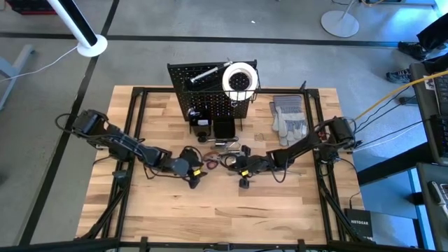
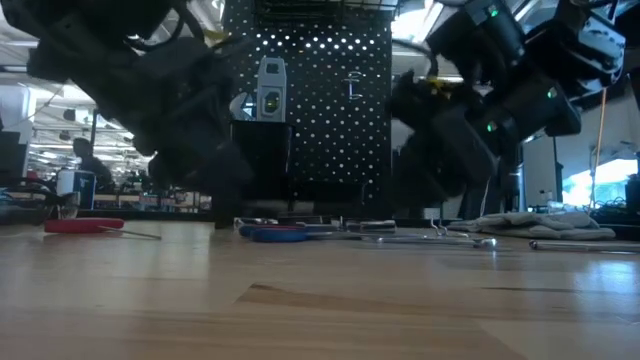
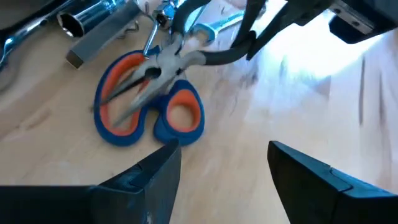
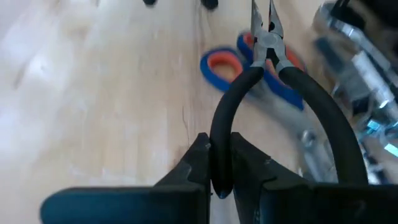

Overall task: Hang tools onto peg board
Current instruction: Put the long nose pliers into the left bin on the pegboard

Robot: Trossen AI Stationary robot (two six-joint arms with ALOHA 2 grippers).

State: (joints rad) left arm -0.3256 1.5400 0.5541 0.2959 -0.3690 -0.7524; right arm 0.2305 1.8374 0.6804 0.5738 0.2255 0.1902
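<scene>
we see the right gripper (image 4: 221, 168) clamped on one black handle of the needle-nose pliers (image 4: 273, 59), whose nose hangs over the blue-and-orange scissors (image 3: 146, 102) on the wooden table (image 1: 280, 210) just in front of the peg board (image 1: 203, 87); beside the scissors, the left gripper (image 3: 221, 168) hovers with fingers apart

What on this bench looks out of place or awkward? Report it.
The right hand pinches only one black handle of the pliers, so the other handle splays free and the nose hangs above the blue-and-orange scissors on the table. The grip looks lopsided. The left hand hovers open nearby.
</scene>
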